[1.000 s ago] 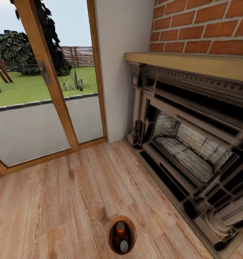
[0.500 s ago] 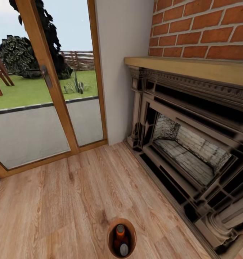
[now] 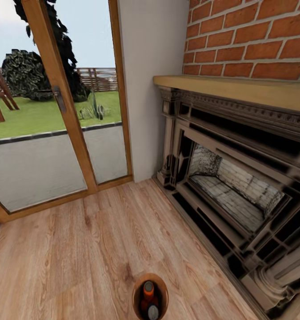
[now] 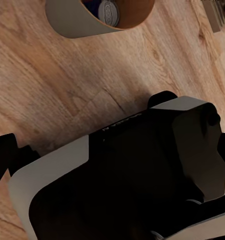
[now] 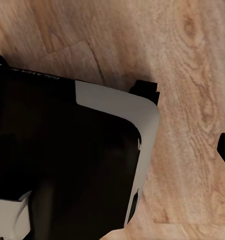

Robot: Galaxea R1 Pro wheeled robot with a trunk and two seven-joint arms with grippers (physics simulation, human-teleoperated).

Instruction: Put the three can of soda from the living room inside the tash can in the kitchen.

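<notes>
Now: view shifted, tash can [image 3: 150, 295] nearer bottom edge | soda cans [image 3: 148, 290] inside | head view tilting up | hands' state: cannot tell

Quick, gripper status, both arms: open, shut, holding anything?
Left gripper: cannot be told; the left wrist view shows the robot's base and the trash can.
Right gripper: cannot be told; the right wrist view shows base and wood floor.

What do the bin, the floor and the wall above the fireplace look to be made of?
The bin looks like copper-toned metal, smooth with a dull sheen, though it could be plastic. The floor looks like light wood planks with visible grain and knots. The wall is red brick with pale mortar lines.
</notes>
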